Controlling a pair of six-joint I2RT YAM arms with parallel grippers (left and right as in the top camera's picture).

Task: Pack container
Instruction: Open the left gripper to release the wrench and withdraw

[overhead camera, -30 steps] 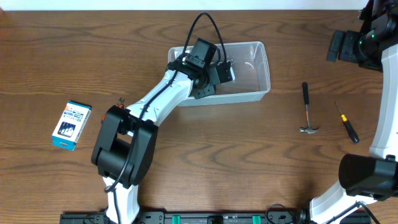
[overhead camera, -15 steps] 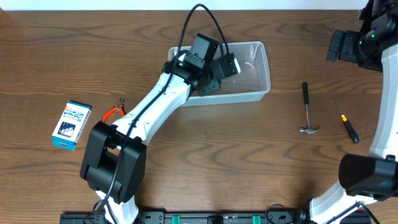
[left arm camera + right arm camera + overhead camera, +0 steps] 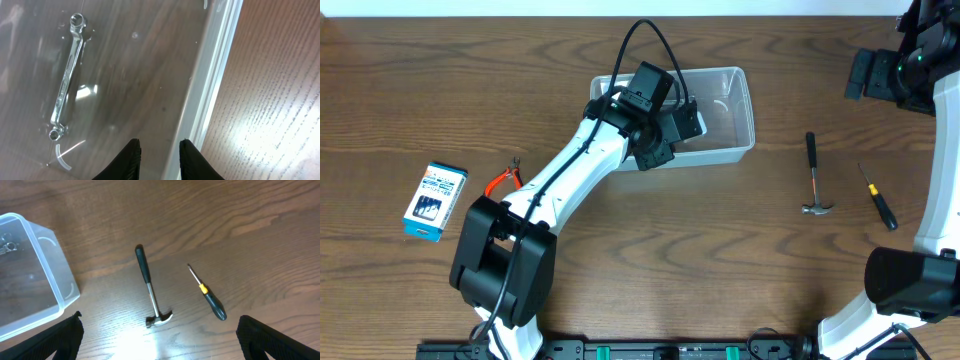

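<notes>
Currently: left gripper (image 3: 159,156), fingers slightly parted, empty, poised over the container (image 3: 216,75) wall, which runs just ahead between the fingers; wrench (image 3: 66,80) lies inside, ahead-left of them. Right gripper (image 3: 160,342) spread wide, empty; hammer (image 3: 150,292) ahead. Risk: descending here, a finger would likely clip the rim and shove the container.

The left arm (image 3: 570,170) has white links, bulky black joints and a black cable (image 3: 640,32) looping over its wrist. The right arm (image 3: 945,190) matches, with a green light (image 3: 920,57) on its black wrist. The left gripper (image 3: 159,147) has angular, tapering black fingers (image 3: 131,157); the right gripper (image 3: 159,317) has black, jagged-edged ones.
</notes>
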